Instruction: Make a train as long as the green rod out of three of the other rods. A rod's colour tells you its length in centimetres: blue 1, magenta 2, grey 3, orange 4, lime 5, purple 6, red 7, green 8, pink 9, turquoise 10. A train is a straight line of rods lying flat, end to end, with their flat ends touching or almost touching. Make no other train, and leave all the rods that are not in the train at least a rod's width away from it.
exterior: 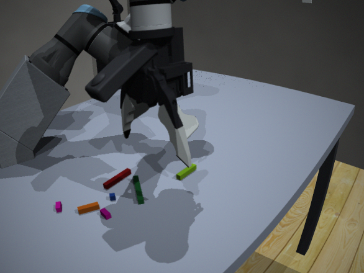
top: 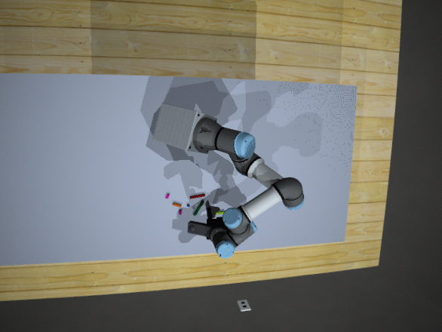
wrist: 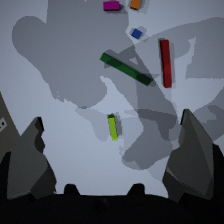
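My gripper is open and empty, hanging above the table. In the wrist view the gripper has its fingers on either side of the lime rod, which lies flat below it; the lime rod also shows in the exterior view near one fingertip. The green rod lies flat to its left, and in the wrist view the green rod lies slanted. A red rod, a blue rod, an orange rod and two magenta rods lie apart further left.
The arm's grey base block stands at the left on the table. The table's edge runs along the right, with a dark leg below it.
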Tool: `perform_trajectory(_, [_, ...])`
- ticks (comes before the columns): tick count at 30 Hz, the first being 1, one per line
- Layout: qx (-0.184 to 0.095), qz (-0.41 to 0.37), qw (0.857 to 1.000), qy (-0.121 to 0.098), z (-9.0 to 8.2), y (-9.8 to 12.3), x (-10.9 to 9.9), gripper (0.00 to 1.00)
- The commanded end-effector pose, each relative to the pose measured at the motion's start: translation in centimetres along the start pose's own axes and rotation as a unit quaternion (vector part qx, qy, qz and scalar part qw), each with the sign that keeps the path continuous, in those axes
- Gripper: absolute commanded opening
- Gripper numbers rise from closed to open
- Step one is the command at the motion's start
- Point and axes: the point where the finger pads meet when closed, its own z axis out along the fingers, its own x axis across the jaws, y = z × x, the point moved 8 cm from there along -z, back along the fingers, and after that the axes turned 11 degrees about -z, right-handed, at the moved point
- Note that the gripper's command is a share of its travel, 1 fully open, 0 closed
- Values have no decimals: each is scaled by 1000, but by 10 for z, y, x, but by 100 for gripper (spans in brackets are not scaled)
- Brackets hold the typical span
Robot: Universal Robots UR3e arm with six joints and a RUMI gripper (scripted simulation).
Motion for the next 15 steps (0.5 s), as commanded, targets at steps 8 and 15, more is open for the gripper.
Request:
perform_trajectory(8, [2,185,983,-1,-5,-48,35,100])
perform_trajectory(15, [0,263,965,-1,-6,-66,52,100])
